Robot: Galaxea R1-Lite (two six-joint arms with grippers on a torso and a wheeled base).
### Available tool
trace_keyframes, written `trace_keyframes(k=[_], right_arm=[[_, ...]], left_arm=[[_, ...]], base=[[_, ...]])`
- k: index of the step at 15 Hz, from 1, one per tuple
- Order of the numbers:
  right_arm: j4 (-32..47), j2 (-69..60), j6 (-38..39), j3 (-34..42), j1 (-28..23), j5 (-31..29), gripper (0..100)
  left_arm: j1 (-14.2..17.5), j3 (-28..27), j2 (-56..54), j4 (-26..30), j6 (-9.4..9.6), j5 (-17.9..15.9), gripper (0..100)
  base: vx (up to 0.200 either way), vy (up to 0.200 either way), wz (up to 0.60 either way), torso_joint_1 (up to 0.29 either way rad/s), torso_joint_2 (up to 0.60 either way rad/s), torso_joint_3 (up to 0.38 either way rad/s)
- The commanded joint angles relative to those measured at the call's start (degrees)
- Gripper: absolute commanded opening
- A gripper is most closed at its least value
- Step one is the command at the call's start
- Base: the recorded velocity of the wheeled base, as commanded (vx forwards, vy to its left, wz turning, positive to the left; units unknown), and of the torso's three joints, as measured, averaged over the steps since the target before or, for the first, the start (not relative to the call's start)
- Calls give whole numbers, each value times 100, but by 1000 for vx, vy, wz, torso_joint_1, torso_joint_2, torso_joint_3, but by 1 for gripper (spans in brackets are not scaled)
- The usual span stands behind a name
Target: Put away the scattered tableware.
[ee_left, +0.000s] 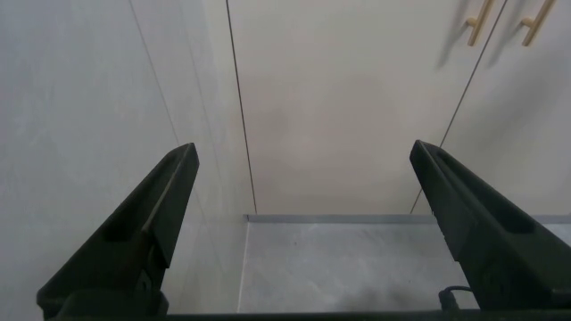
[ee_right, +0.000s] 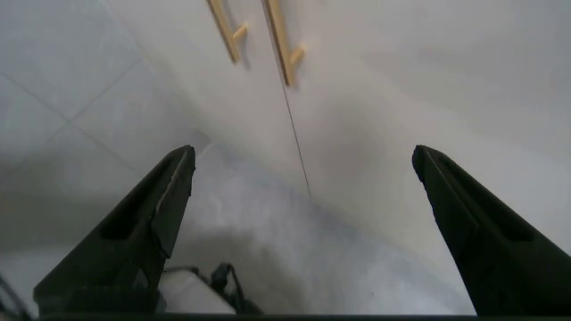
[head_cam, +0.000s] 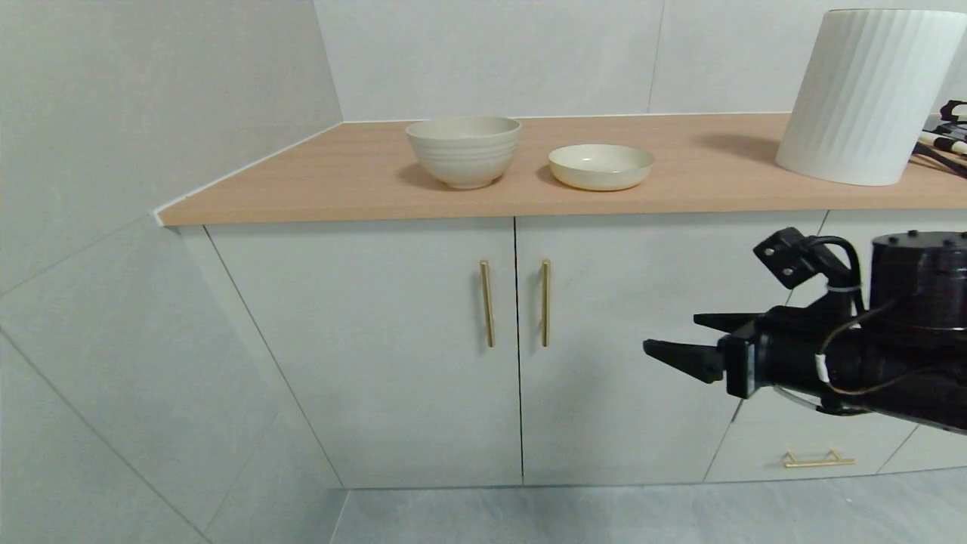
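A deep cream bowl [head_cam: 464, 149] and a shallow cream dish [head_cam: 600, 166] stand side by side on the wooden countertop [head_cam: 317, 185]. My right gripper [head_cam: 684, 338] hangs open and empty in front of the right cabinet door [head_cam: 627, 340], well below the counter, fingers pointing toward the two gold door handles [head_cam: 516, 304]. In the right wrist view the gripper [ee_right: 302, 156] stands open over the door seam, the handles [ee_right: 259, 36] beyond it. My left gripper [ee_left: 302, 152] is open and empty, low, facing a cabinet side and the floor [ee_left: 339, 267].
A tall white ribbed container [head_cam: 869, 94] stands at the counter's right end, with dark utensils [head_cam: 944, 140] beside it. Both cabinet doors are closed. A drawer with a gold pull [head_cam: 818, 459] sits low on the right. A tiled wall [head_cam: 113, 302] closes off the left.
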Motion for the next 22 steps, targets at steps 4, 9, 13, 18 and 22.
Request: trace_keyframes(k=[4,9,13,18,22], right_arm=[[-47,1561,246,-1365,393,10,100],[-56,2141,597,-2077,647,10,100],[-56,2440,1125,-2473,691,19,100],[-205,2669,1423,-2701,788,10,100],[-856,3038,1538,-2701,911,-7,100]], left_arm=[[2,0,2,-1,-2,2,100],[2,0,2,-1,7,2,100],[2,0,2,-1,7,2,100],[2,0,2,-10,7,2,100],[2,0,2,-10,7,2,100]], base=[[0,0,0,0,0,0],[0,0,0,0,0,0],[0,0,0,0,0,0],[0,0,0,0,0,0],[0,0,0,0,0,0]])
